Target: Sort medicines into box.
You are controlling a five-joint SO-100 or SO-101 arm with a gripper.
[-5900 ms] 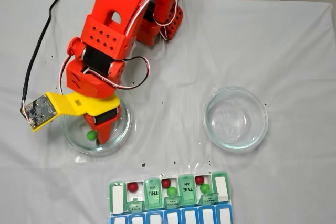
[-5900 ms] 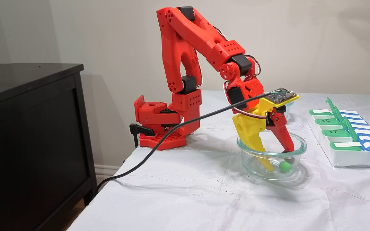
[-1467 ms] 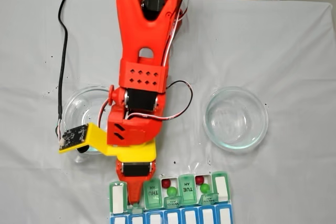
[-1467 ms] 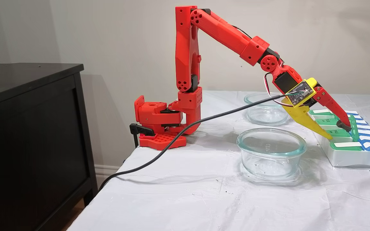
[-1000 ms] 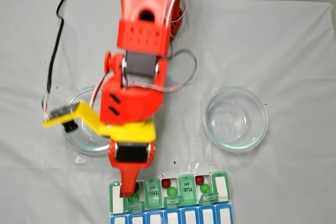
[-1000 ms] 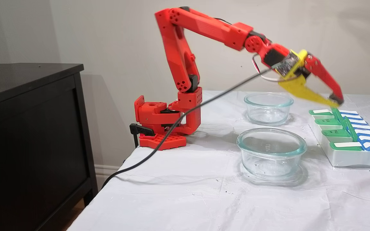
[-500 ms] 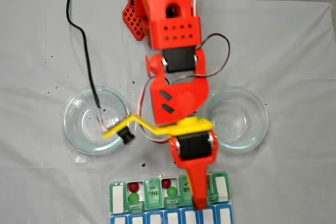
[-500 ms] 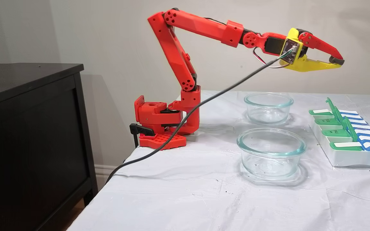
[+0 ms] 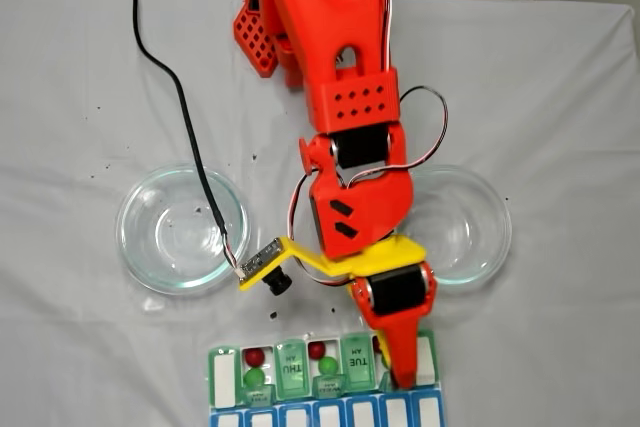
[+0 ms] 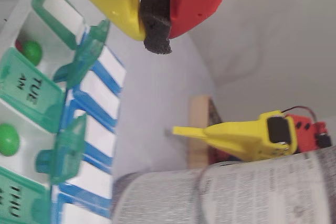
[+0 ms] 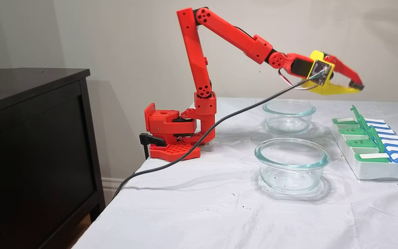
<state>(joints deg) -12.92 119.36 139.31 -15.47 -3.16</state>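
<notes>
Hand [image 11: 356, 87] closed, holding nothing, raised above the pill box [image 11: 375, 166]; box lies below, balls [image 9: 255, 376] inside.

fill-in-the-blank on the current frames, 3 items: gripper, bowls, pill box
The gripper is ____ with nothing but its black foam pad between the fingers.
Both glass bowls hold ____ balls.
In the pill box, the compartment left of the THU lid holds a red ball and a ____ one.

Missing: shut; no; green
</notes>
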